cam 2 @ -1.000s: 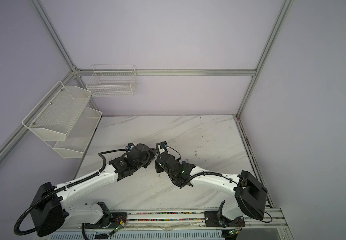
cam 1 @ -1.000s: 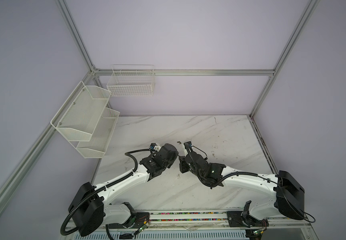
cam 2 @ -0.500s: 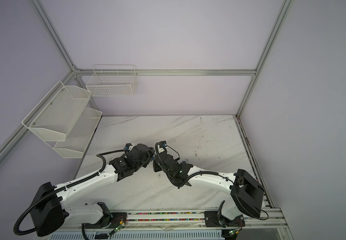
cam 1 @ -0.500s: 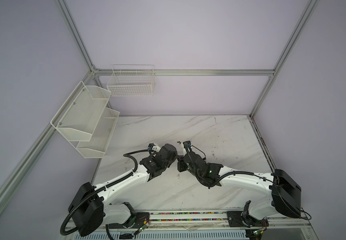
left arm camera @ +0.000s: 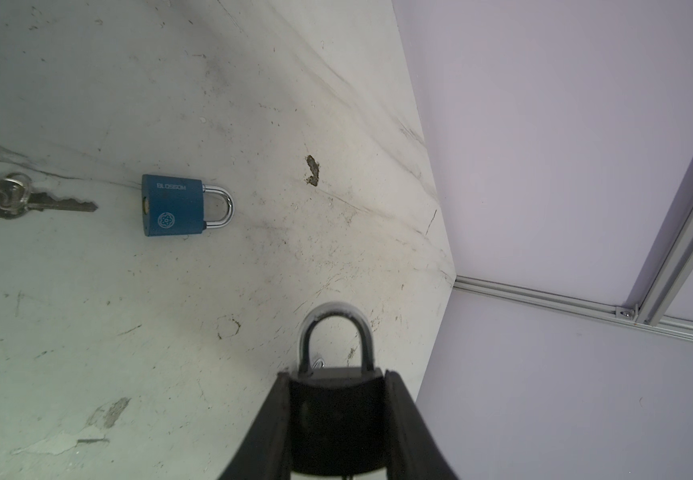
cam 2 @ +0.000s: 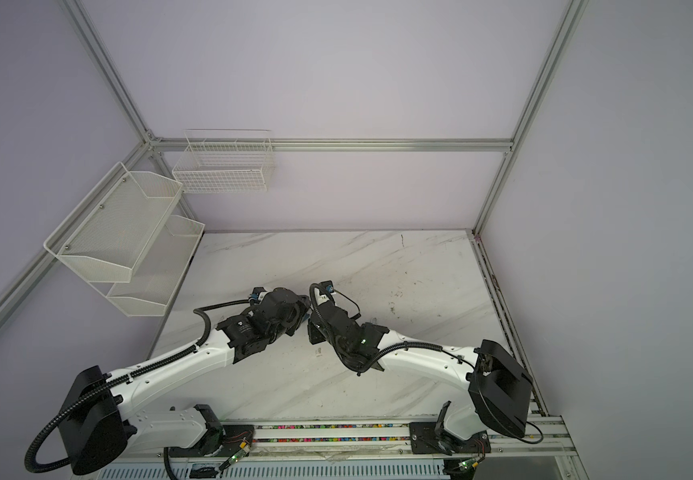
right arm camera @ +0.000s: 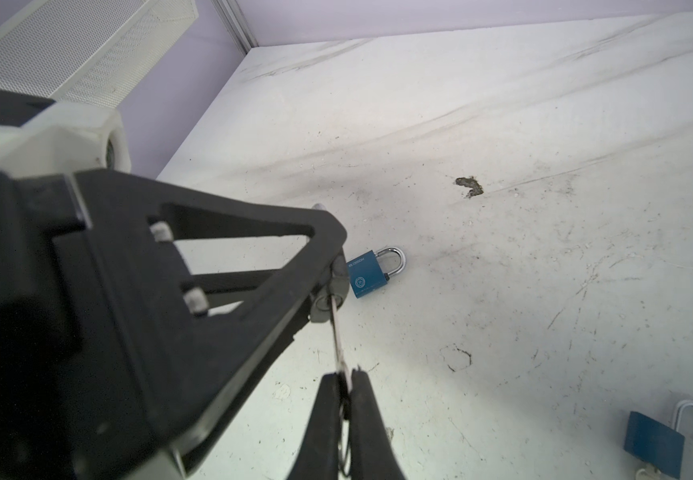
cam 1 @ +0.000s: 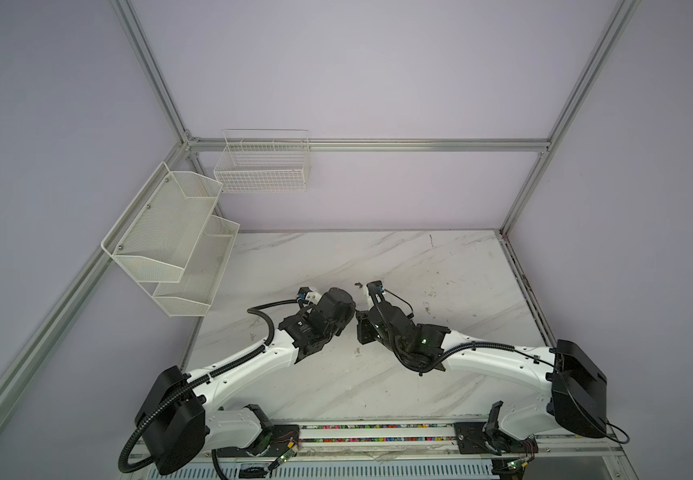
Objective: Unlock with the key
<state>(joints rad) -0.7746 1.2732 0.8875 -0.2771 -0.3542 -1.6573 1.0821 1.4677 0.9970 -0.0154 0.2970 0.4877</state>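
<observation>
My left gripper (left arm camera: 336,376) is shut on a padlock (left arm camera: 336,419) with a dark body; its silver shackle (left arm camera: 334,332) sticks out past the fingertips and looks closed. In the right wrist view the padlock's grey underside (right arm camera: 328,299) faces my right gripper (right arm camera: 345,376), which is shut on a thin silver key (right arm camera: 336,336). The key's tip sits in the keyhole. In both top views the two wrists meet nose to nose over the middle of the table (cam 1: 419,257), and the padlock and key are hidden between them.
A shut blue padlock (left arm camera: 172,205) lies on the marble with a loose key (left arm camera: 24,201) on a ring beside it. Another blue padlock (right arm camera: 654,442) with its shackle open lies nearer the right arm. White mesh shelves (cam 1: 170,241) and a wire basket (cam 1: 261,166) hang at the back left.
The right arm has edged a little to the left, toward the left gripper. Both grips look the same.
</observation>
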